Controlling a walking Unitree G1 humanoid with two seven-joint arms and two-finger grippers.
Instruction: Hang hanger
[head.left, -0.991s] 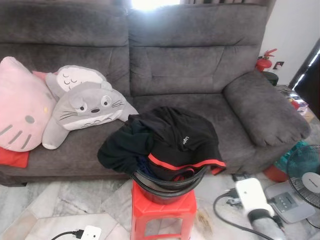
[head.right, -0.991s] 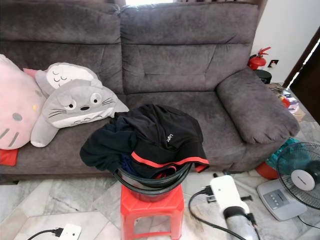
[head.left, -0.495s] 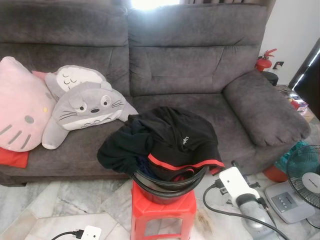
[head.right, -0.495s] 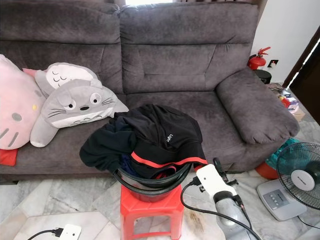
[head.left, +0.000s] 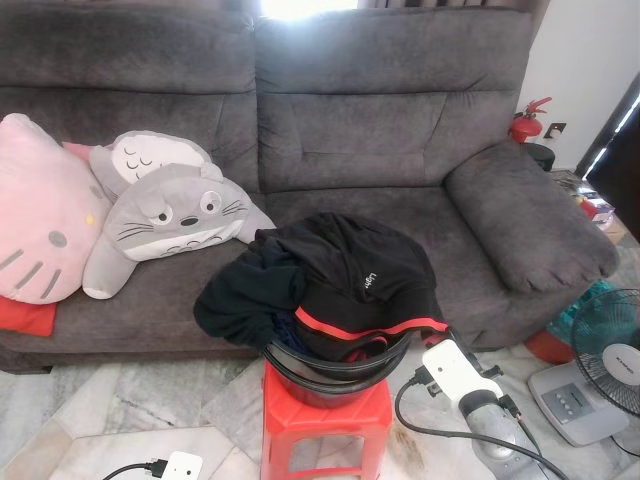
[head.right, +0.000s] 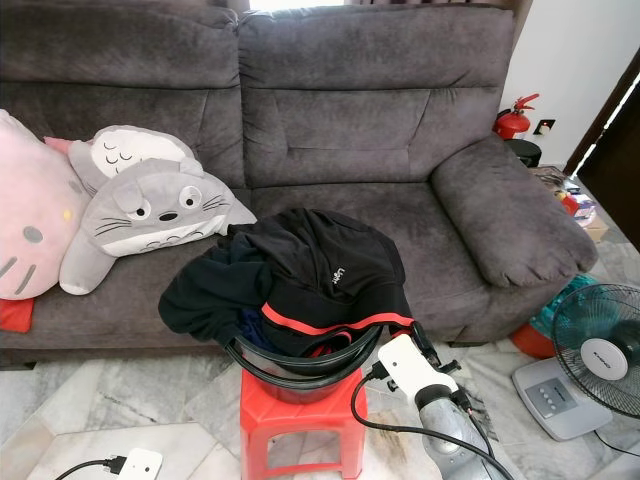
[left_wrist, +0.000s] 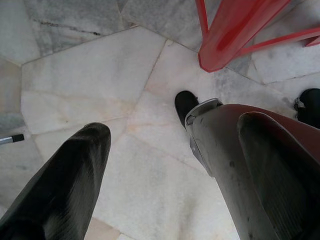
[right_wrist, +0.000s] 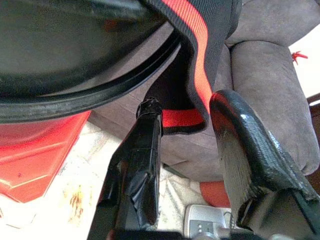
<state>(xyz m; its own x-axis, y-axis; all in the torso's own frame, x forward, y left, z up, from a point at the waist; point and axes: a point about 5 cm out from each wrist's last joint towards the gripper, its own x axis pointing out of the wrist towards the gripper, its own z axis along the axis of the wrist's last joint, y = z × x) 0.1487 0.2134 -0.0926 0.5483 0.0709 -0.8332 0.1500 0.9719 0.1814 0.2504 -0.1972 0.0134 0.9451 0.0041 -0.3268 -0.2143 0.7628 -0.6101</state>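
Right claw (right_wrist: 187, 125) is at rim height at about 3 o'clock from the black basket (head.right: 300, 372), fingers spread with the red-trimmed hem of the black clothes (head.right: 310, 270) hanging just between them, not pinched. Left claw (left_wrist: 150, 165) hangs over the marble floor (left_wrist: 90, 85) near a stool leg, fingers apart and holding nothing. The basket sits on a red stool (head.right: 300, 415), piled with that black clothing. Can't make out a hanger anywhere in the pile. Behind it the grey sofa (head.right: 370, 110), plush toys (head.right: 150, 210) at 10 o'clock, a fan (head.right: 600, 350) at 3.

Head views overlook sofa (head.left: 380, 150) — wrists well above floor (left_wrist: 100, 75).
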